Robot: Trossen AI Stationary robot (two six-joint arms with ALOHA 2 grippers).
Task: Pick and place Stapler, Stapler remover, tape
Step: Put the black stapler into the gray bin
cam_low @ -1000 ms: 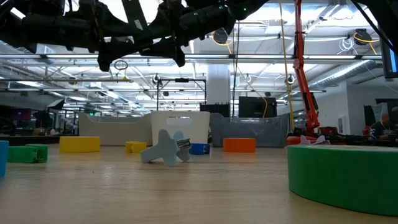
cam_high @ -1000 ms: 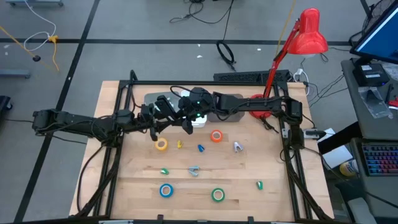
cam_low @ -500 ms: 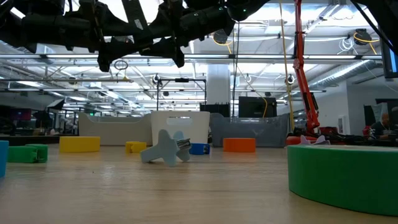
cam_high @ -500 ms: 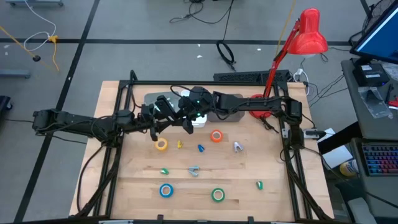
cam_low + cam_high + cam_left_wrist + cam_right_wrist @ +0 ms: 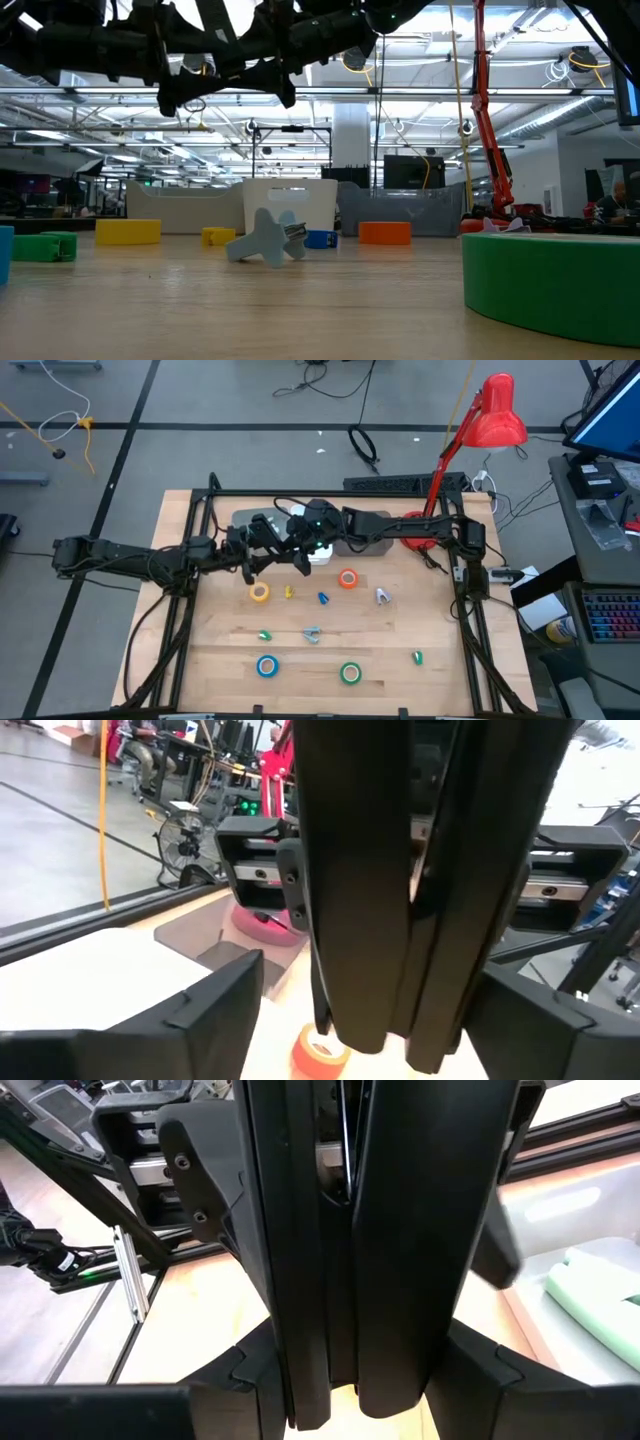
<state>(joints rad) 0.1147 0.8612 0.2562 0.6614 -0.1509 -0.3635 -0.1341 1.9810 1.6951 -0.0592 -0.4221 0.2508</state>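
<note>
The black stapler (image 5: 360, 1230) fills the middle of both wrist views as a long dark slab, held up in the air over the far middle of the table. My right gripper (image 5: 298, 550) (image 5: 360, 1370) is shut on it. My left gripper (image 5: 255, 550) (image 5: 375, 980) faces it from the table's left, open, with its fingers on either side of the stapler's free end (image 5: 385, 1045); table shows in the gap beside one finger (image 5: 235, 995). The yellow (image 5: 259, 592), orange (image 5: 348, 579), blue (image 5: 267, 666) and green (image 5: 350, 674) tape rolls lie flat on the table. A grey staple remover (image 5: 312, 634) lies mid-table. My right gripper pinches the stapler between its two fingers (image 5: 250, 1370), one on each long side face (image 5: 300, 1360). The fingers come in slanting downward from the table's right. The stapler is lifted clear of the table. The picture's upper edge cuts off how far back it reaches.
A grey tray (image 5: 240, 520) and a white bin (image 5: 320, 554) sit at the far edge, with a red lamp base (image 5: 415, 528) far right. Small coloured pieces (image 5: 323, 598) and a second grey piece (image 5: 381, 596) are scattered mid-table. The green roll (image 5: 555, 285) is nearest the near edge.
</note>
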